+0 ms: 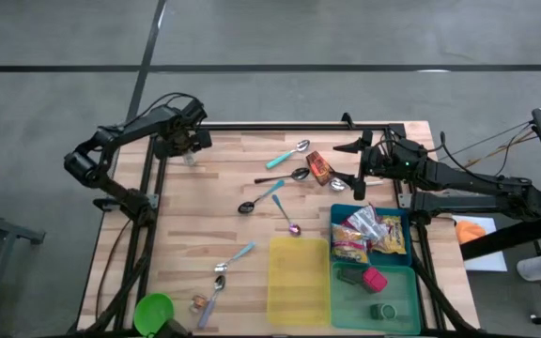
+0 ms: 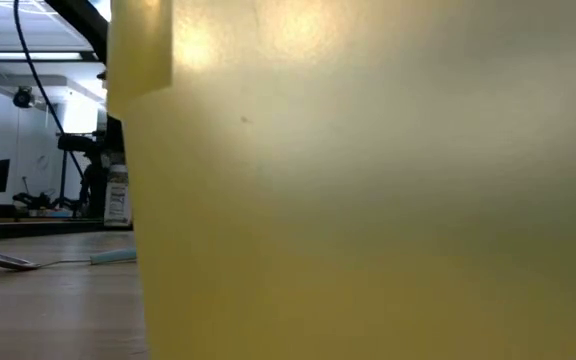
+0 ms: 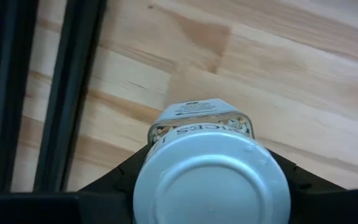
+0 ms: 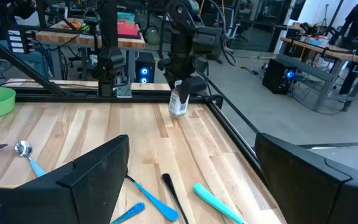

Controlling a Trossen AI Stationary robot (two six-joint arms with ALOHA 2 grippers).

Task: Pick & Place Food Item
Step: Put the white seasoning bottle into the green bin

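At far bench corner, left claw (image 1: 189, 150) is gripping small clear white-capped jar (image 3: 202, 134) by its body; rigid, slick, probably light; right claw (image 1: 346, 161) idling wide

Pale wooden table (image 3: 278, 68), smooth; jar (image 3: 201, 124) with smooth plastic lid (image 3: 211, 177); bin (image 2: 368, 200) seemingly glossy plastic.

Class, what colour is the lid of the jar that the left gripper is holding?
White plastic; the jar's lid fills the left wrist view, where it shows best.

Partial upside-down lettering on jar (image 3: 197, 121) label, unreadable.
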